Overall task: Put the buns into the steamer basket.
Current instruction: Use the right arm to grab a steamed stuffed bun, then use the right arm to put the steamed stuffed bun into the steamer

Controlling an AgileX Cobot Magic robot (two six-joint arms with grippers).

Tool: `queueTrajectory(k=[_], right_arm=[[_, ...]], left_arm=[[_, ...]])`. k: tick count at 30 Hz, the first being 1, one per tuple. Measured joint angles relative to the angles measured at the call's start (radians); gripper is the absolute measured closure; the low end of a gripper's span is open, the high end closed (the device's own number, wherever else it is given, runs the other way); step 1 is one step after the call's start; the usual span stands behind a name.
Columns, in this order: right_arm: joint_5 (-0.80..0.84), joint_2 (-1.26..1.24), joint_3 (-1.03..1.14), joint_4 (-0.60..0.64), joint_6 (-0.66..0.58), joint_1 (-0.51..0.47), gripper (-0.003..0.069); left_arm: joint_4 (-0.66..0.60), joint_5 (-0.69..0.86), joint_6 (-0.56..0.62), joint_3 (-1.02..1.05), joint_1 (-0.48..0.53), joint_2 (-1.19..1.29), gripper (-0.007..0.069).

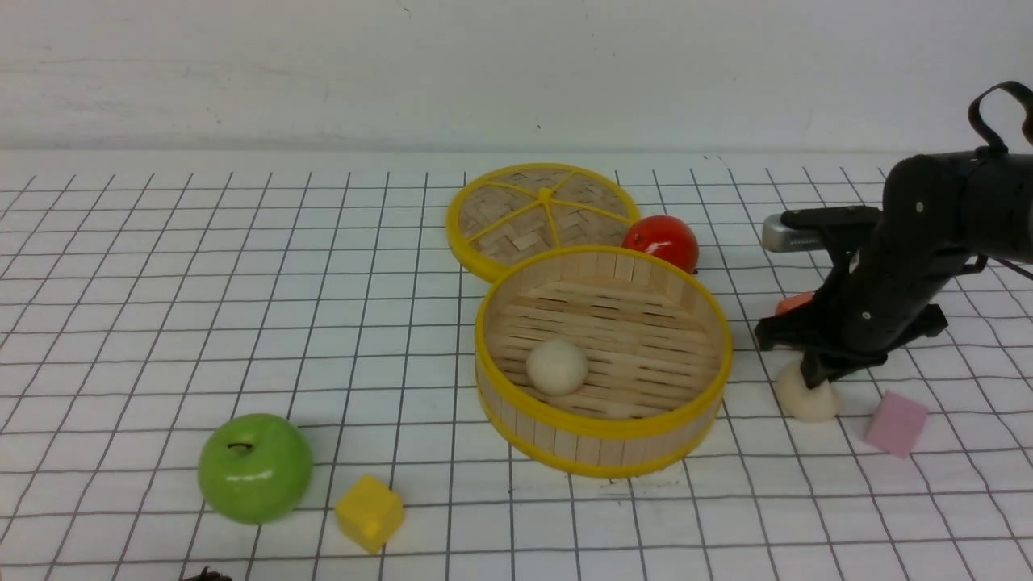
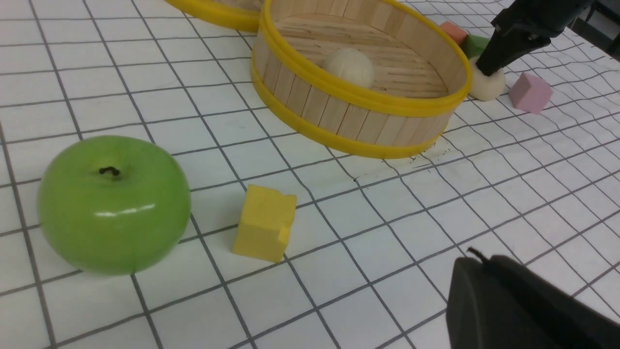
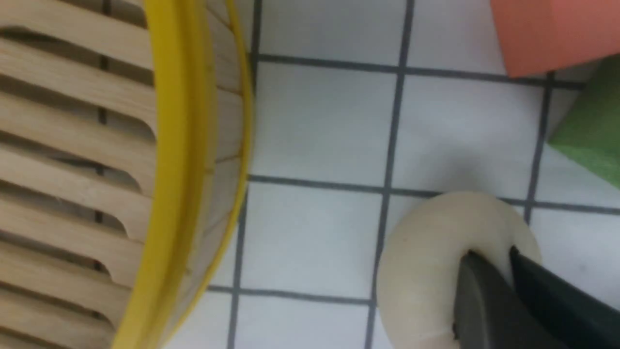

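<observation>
Starting nearest the robot, a dark part of the left tool (image 2: 513,300) is seen in front of the steamer basket (image 1: 605,428), well apart from it; it is clenched. A green apple (image 1: 255,468) and a yellow cube (image 1: 369,513) lie on the gridded surface (image 1: 161,323), in front of the basket and to its left.

Inside the basket, the first bun (image 1: 557,367) rests on the slatted floor, toward the near wall. Just to the right of the basket, apart from its rim, the second bun (image 1: 809,401) sits on the surface. The right tool (image 1: 813,373) is clenched on the crown of this bun, its two dark fingers (image 3: 484,300) drawn close together and sunk into the dough. A pink cube (image 1: 896,424) lies farther to the basket's right. An orange block (image 1: 795,303) and a green block (image 2: 474,45) lie to its right and farther back. Directly behind the basket are a woven lid (image 1: 516,218) and a red fruit (image 1: 662,242).

The bun is judged light, soft and matte, so little slip is expected, though it is easily dented. A pinch on the crown alone may pull free; a gentle hold lower, across the widest part, is judged safer.
</observation>
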Motion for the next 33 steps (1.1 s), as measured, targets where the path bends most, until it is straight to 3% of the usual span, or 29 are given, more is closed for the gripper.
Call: queueTrajectory(k=[6,15,21,27,28,32,33], right_arm=[[0.032,-0.137,0.000,0.006,-0.002,0.037,0.0648],[-0.179,-0.182,0.000,0.073,-0.020,0.213,0.0641],[-0.340,-0.082,0.000,0.076,-0.020,0.241,0.0625],[-0.434,0.026,0.000,0.076,-0.020,0.241,0.0534],[-0.442,0.042,0.000,0.076,-0.020,0.241,0.0465],[-0.448,0.037,0.000,0.076,-0.020,0.241,0.0348],[-0.433,0.021,0.000,0.079,-0.011,0.241,0.0284]], left_arm=[[0.000,0.000,0.000,0.000,0.000,0.000,0.0627],[0.000,0.000,0.000,0.000,0.000,0.000,0.0623],[0.000,0.001,0.000,0.000,0.000,0.000,0.0622],[0.000,0.001,0.000,0.000,0.000,0.000,0.0615],[0.000,0.001,0.000,0.000,0.000,0.000,0.0612],[0.000,0.001,0.000,0.000,0.000,0.000,0.0607],[0.000,0.001,0.000,0.000,0.000,0.000,0.0606]])
